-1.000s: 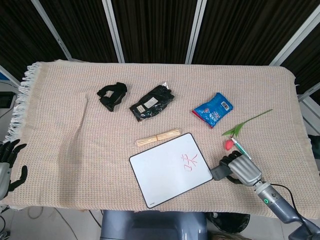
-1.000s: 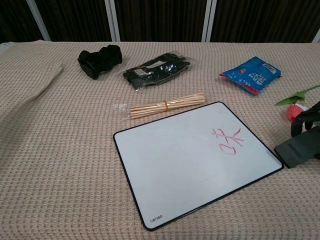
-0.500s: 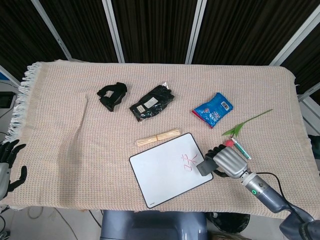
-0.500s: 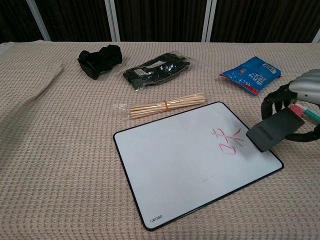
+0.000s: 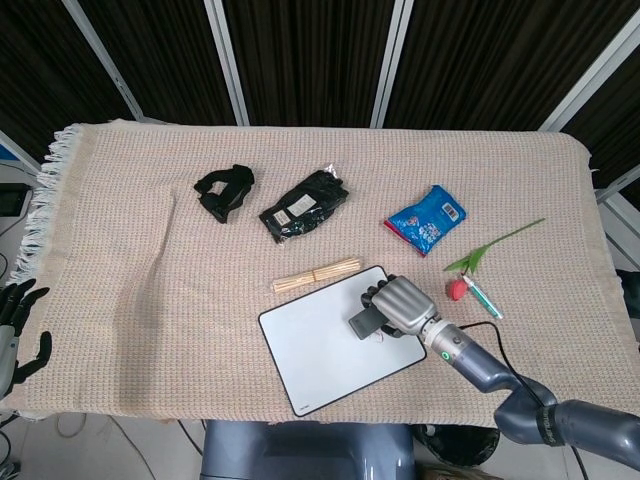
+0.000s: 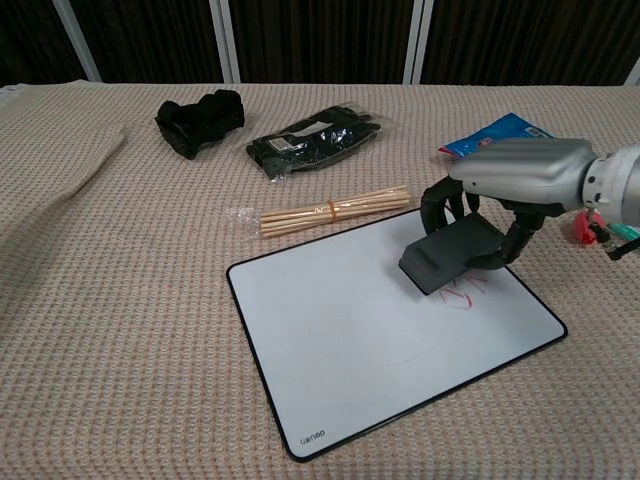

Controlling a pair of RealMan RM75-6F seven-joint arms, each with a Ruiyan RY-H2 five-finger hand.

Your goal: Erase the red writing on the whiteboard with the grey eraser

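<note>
A white whiteboard (image 6: 350, 340) (image 5: 320, 345) with a black frame lies on the cloth near the table's front edge. My right hand (image 6: 515, 175) (image 5: 402, 303) holds the grey eraser (image 6: 448, 258) (image 5: 362, 322) over the board's right part, on top of the red writing (image 6: 460, 296). Only the lower strokes of the writing show beneath the eraser; the others are covered. My left hand (image 5: 18, 330) hangs off the table's left edge with its fingers apart, holding nothing.
A bundle of wooden sticks (image 6: 330, 211) lies just behind the board. Further back are a black strap item (image 6: 200, 120), a black packet (image 6: 312, 142) and a blue snack bag (image 5: 426, 218). An artificial rose (image 5: 475, 265) lies right of the board.
My right hand has carried the eraser from off the board's right edge leftward onto the board, and it now covers most of the red writing.
</note>
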